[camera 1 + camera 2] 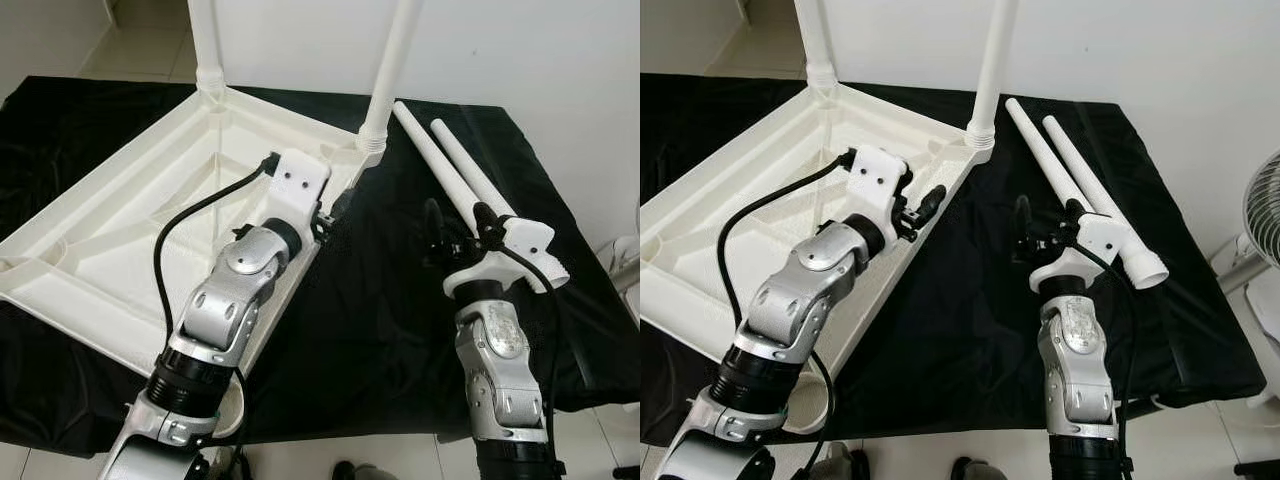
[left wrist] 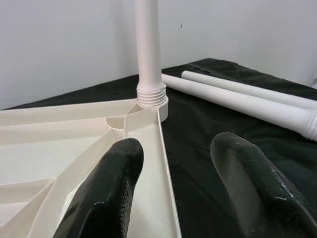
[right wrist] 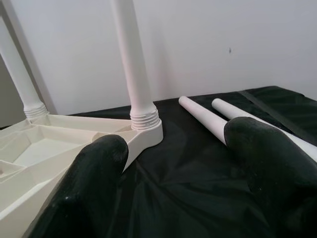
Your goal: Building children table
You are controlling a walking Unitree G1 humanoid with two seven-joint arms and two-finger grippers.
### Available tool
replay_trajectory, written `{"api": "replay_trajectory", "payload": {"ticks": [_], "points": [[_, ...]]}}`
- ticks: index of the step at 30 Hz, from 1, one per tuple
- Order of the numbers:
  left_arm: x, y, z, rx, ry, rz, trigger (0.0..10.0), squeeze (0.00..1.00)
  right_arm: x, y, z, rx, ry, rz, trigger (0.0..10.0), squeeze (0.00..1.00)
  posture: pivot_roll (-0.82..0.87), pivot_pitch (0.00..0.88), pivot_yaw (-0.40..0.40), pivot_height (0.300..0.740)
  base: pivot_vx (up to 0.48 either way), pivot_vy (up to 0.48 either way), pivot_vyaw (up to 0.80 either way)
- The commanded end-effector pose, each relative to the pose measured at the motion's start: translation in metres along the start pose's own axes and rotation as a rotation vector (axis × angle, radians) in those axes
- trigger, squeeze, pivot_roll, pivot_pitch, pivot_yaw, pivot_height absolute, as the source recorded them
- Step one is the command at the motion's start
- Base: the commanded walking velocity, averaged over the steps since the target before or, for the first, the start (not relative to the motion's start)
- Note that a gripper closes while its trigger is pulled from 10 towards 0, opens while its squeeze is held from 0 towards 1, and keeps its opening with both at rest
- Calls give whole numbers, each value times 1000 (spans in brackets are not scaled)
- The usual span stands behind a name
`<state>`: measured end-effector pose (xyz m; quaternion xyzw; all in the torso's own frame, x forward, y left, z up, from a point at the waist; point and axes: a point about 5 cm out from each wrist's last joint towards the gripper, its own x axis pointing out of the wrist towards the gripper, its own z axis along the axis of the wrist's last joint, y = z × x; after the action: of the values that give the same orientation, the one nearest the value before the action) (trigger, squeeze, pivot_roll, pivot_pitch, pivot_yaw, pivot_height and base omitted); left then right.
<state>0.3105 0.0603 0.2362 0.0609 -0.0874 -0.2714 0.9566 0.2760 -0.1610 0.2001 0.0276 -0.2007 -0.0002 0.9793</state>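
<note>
1. Table (image 1: 560,330), draped in black cloth. Carries every part; both pairs of jaws work above it.

2. Tabletop (image 1: 110,230), white plastic, upside down, ribbed underside showing. The left jaws (image 2: 173,198) stand apart and empty over its long rim, one finger (image 2: 106,188) above the tray side, the other above the cloth. Best grip, in my judgement: close on this rim and hold the tabletop still while a leg is turned in.

3. Fitted legs, two, upright. The corner leg (image 2: 148,49) stands straight ahead of the left jaws, threads seated in its socket. The far leg (image 1: 207,45) stands well beyond it, at the next corner.

4. Loose legs, two, lying side by side on the cloth. The nearer leg (image 1: 440,165) runs just ahead of the right jaws (image 3: 173,163); the outer leg (image 1: 475,170) lies just beside it, on the side away from the tabletop. Their ends nearest the robot are hidden behind the right wrist.

5. Right jaws, apart and empty, low over the cloth between tabletop and loose legs. Advice: take the nearer leg alone, near its middle, so it does not tip; stand it square over an open socket and let the threads catch before turning hard. Cross-threading is the risk.
</note>
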Motion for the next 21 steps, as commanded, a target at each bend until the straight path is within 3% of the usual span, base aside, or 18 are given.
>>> {"api": "replay_trajectory", "payload": {"ticks": [1, 10, 21], "points": [[-8, 7, -3, 22, -22, 56, 10000, 0, -6, -1, 0, -8, 2, -6, 10000, 0, 11, 119, -41, 740, 0, 0, 0], [-21, 17, -11, 76, -9, 84, 10000, 0, -10, -2, -2, -4, 16, -19, 10000, 0, 17, 114, -40, 740, 0, 0, 0], [-48, 37, -28, 136, 79, -9, 10000, 0, -14, -3, -4, -5, 31, -18, 10000, 0, 28, 117, -40, 740, 0, 0, 0]]}}
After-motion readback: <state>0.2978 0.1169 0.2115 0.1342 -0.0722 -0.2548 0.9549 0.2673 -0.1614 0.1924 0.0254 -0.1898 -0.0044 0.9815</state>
